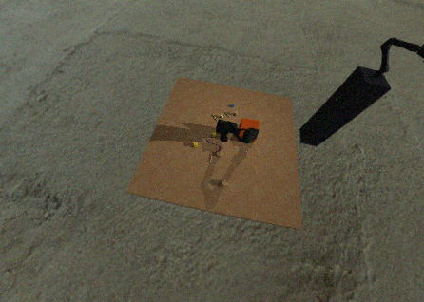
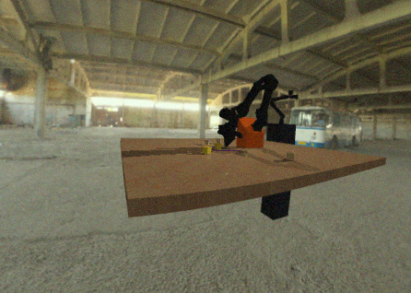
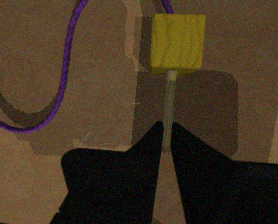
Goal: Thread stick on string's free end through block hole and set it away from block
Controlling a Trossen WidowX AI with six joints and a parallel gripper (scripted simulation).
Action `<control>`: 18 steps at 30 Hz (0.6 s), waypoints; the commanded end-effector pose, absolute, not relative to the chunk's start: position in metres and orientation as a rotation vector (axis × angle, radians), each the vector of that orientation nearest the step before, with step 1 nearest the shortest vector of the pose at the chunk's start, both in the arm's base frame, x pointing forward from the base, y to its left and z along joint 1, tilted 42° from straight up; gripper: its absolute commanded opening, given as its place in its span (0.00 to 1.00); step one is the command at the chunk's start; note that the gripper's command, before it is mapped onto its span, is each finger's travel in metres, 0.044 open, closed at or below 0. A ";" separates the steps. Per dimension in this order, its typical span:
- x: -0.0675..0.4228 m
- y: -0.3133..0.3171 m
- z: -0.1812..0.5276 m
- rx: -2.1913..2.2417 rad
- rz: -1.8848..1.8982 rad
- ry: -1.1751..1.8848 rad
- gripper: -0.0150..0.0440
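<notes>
Over brown table (image 3: 45, 165), end effector (image 3: 167, 137) pinches stick (image 3: 170, 100) coming out of yellow block (image 3: 178, 41).

On the table (image 1: 266, 190), the block (image 3: 178, 42) sat just ahead of the gripper (image 3: 167, 131), whose fingers were closed on the stick (image 3: 170, 100). In the wrist view the stick ran from between the fingertips straight up to the block's near face and met it there. The string (image 3: 62, 80) curved across the table to the block's left, and a second stretch showed behind the block at its far side. Seen from the top, the block (image 1: 195, 144) lay left of the arm, with the string (image 1: 215, 145) in front of them and several small objects (image 1: 224, 115) behind the arm.
</notes>
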State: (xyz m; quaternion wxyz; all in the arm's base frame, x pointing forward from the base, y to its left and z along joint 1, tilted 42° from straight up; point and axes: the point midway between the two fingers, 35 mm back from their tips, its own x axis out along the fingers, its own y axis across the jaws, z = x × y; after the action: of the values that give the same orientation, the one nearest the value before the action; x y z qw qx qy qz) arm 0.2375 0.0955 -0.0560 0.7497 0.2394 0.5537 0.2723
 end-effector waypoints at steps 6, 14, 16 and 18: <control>0.226 0.094 -0.056 0.519 0.597 1.210 0.25; 0.217 0.092 -0.057 0.516 0.596 1.212 0.25; 0.215 0.092 -0.057 0.516 0.595 1.212 0.25; 0.213 0.092 -0.057 0.516 0.595 1.212 0.25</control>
State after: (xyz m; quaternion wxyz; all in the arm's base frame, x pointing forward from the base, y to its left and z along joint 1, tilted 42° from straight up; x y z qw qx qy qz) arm 0.2176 0.0924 -0.0571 0.7499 0.2370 0.5549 0.2712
